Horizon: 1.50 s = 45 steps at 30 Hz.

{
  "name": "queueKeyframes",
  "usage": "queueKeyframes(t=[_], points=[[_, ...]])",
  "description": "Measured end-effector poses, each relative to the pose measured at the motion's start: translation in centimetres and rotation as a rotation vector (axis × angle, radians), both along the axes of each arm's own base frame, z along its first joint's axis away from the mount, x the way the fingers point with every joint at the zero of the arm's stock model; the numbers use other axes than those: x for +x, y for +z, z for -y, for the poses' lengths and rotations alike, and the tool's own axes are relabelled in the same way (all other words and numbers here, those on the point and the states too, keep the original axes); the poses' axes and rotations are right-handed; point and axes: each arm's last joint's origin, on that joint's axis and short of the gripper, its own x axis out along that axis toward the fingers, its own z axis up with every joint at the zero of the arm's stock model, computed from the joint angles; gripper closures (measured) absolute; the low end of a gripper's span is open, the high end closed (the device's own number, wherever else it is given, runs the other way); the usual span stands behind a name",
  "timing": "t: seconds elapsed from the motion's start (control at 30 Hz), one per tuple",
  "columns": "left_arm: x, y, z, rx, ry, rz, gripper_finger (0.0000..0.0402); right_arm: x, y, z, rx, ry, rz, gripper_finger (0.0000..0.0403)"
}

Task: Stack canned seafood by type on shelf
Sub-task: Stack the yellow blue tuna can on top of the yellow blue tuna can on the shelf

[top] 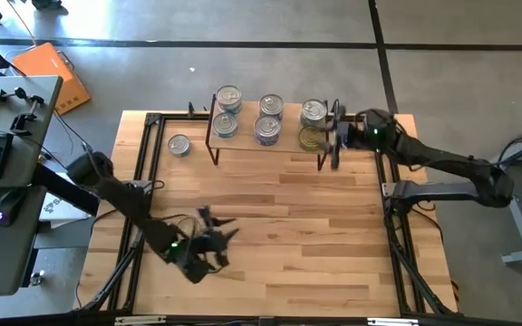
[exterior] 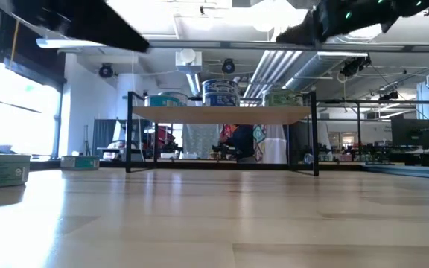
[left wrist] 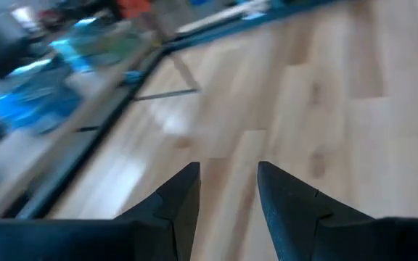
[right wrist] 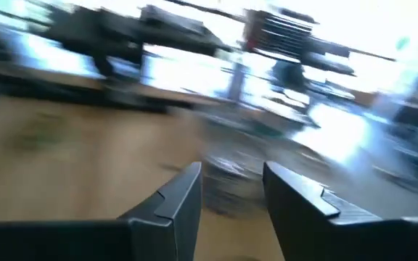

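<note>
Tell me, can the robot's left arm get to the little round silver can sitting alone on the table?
Probably yes. The left gripper is open and empty, and only bare wooden table lies between it and the lone round silver can beside the small light-wood shelf.

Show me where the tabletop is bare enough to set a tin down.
Bare: the wide middle of the table, between the shelf and the left claw. Crowded: the shelf top, full of tins, with the right claw at its end.
</note>
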Motion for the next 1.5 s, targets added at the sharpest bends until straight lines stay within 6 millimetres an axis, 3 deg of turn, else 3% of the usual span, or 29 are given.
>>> queueKeyframes(t=[0.17,0.3,0.47,0.6,0.87,1.13,1.27,1.5], points=[[-5.1,1.6,-1.1,-0.015,0.148,0.125,0.0271,1.6,-0.3,-5.8,0.046,0.296,-0.028,0.0261],[-7.6,3.1,-4.0,-0.179,0.3,0.234,0.0271,2.5,-1.3,-10.4,0.028,0.399,-0.096,0.0261],[-8.5,4.4,-9.4,-0.291,0.626,0.136,0.0271,3.6,-3.4,-15.2,0.014,0.485,-0.208,0.0261],[-8.2,4.3,-13.2,-0.318,0.827,-0.008,0.0271,4.6,-5.9,-18.1,0.043,0.552,-0.313,0.0261],[-8.4,0.5,-19.8,-0.468,0.954,-0.25,0.0271,6.1,-9.9,-23.4,0.137,0.637,-0.36,0.0261],[-10.0,-3.0,-24.7,-0.497,1.036,-0.367,0.0271,4.8,-10.0,-26.6,0.128,0.551,-0.292,0.0261],[-10.8,-3.3,-26.3,-0.464,1.092,-0.443,0.0271,4.2,-9.5,-27.3,0.116,0.529,-0.244,0.0261],[-10.5,-3.1,-28.0,-0.416,0.988,-0.482,0.0267,4.1,-9.3,-27.6,0.118,0.517,-0.21,0.0261]])
